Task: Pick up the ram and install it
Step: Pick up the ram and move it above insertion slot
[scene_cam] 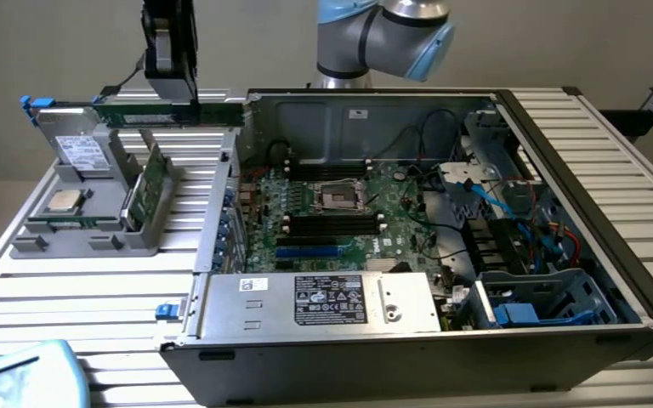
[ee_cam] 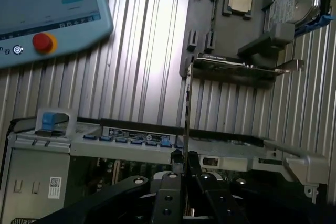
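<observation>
Above the table (ee_cam: 142, 51), ram (ee_cam: 188, 103) clamped in tool (ee_cam: 184, 157)

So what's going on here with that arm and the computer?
The robot's gripper is clamped on the ram, a thin green stick, and holds it up off the table, near the grey parts tray and beside the open computer case. The ram is not yet in the motherboard.

Robot lab: aluminium bench (scene_cam: 99, 297), teach pendant (ee_cam: 47, 14)

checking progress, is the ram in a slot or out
Out: the gripper holds the ram in the air, clear of the motherboard.
</observation>
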`<state>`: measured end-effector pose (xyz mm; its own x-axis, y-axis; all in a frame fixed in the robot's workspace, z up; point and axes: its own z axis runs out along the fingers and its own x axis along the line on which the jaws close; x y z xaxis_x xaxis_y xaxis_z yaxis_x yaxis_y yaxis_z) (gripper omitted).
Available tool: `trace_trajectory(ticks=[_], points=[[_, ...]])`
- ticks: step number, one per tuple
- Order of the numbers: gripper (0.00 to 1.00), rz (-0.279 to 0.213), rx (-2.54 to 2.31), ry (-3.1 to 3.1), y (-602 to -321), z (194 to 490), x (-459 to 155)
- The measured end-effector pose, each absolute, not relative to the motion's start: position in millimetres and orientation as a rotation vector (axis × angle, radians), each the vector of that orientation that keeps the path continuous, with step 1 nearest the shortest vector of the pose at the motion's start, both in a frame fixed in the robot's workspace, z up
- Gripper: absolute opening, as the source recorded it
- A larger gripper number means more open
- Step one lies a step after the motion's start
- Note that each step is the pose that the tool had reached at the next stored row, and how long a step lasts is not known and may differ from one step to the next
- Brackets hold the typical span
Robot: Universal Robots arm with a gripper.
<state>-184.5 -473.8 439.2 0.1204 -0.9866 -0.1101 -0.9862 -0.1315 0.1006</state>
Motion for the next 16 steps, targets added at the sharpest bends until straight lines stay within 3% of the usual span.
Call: trace_trajectory(ticks=[16], points=[[0.14,-0.229,2.356,-2.073,-477.9,439.1,-115.3]])
